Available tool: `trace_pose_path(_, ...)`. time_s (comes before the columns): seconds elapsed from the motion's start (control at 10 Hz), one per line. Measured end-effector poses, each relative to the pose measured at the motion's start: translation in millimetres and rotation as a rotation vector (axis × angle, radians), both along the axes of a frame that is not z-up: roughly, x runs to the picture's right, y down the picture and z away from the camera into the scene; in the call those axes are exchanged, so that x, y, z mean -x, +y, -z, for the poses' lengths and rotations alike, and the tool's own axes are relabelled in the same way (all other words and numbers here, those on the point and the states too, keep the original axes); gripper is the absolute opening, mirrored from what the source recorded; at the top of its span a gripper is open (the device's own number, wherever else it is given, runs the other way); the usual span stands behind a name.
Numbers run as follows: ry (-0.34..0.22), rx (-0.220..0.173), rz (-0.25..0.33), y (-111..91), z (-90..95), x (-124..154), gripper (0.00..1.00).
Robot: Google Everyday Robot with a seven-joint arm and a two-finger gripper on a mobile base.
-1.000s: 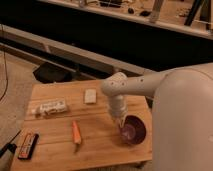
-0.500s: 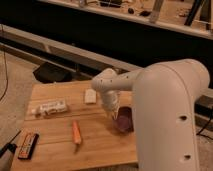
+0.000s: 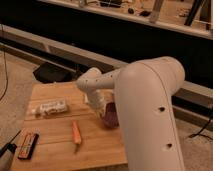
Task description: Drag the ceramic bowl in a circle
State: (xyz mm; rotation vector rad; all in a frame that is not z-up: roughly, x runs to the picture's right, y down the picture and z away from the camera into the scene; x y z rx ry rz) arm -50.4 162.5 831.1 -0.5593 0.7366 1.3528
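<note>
Since a moment ago, the large white arm [image 3: 150, 115] has swung across the view and now covers most of the right side of the wooden table [image 3: 55, 150]. With it, the ceramic bowl [image 3: 111, 116] has been carried from nearer the right front corner to a spot closer to the middle of the table, somewhat further back. This shift is read as part of the circular drag already under way; how much of the circle has been traced cannot be judged from this moment alone.

The gripper [image 3: 106, 109] is lowered at the left rim of the bowl, near the middle of the table's right half. It is clenched tight, and it is taken to be pinching the bowl's rim, though the contact itself is largely hidden by the wrist.

Only a sliver of the bowl is seen: a dark purple-maroon patch, rounded, tucked between the wrist and the arm's broad shell. Its inside cannot be made out.

Elsewhere on the table, an orange carrot-like item [image 3: 76, 132] is laid near the middle front, a pale packaged item [image 3: 52, 107] near the left edge, and a dark flat packet [image 3: 28, 145] at the left front corner. All are kept well apart from the bowl.
</note>
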Motion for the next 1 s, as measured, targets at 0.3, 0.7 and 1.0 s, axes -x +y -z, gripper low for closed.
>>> trace_pose_path(0.3,-0.08,0.027,0.006,19,1.9,39,0.18)
trace_pose_path(0.7,-0.181,0.097,0.035,63,18.6,80,0.18)
trace_pose_path(1.0,-0.209,0.144,0.064,87,36.6,84,0.18)
